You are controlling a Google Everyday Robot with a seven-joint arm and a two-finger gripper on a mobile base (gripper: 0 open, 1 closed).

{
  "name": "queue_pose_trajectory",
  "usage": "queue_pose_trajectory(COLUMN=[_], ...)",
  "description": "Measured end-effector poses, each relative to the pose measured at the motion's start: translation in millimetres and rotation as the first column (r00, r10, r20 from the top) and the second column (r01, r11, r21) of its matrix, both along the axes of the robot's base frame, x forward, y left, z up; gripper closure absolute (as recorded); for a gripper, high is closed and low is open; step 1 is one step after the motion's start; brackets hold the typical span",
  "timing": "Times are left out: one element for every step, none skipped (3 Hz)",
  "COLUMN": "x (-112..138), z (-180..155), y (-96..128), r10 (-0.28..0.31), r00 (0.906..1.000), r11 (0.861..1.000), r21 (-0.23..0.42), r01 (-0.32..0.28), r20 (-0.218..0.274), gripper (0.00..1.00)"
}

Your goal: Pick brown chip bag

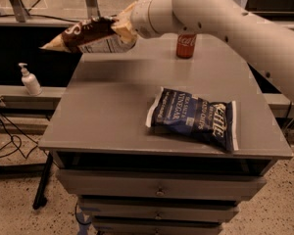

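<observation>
The brown chip bag [90, 35] hangs in the air above the far left corner of the grey cabinet top [112, 97]. It is dark brown in the middle with tan ends and points left. My gripper [126, 27] is at the bag's right end, shut on it, and its tan fingers show between the bag and my white wrist. My arm reaches in from the upper right.
A dark blue Kettle chip bag [195, 119] lies flat on the cabinet top at front right. A red soda can [185, 45] stands at the back, under my arm. A white pump bottle [29, 80] stands on a ledge to the left. Drawers sit below the top.
</observation>
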State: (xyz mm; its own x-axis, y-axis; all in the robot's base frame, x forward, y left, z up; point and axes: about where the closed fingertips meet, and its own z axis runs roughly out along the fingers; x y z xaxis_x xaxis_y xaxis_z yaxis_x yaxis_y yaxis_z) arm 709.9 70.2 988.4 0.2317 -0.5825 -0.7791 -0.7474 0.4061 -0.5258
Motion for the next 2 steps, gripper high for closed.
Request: queue_pose_trajectory(x=[-18.3, -19.7], z=[39.3, 39.8], y=[-4.9, -5.0], r10=[0.017, 0.021], r00=[0.9967, 0.9963], r11=[0.999, 0.999], r21=[0.032, 0.031], r01=[-0.020, -0.024], r20=[0.079, 0.084], gripper=[1.00, 1.00])
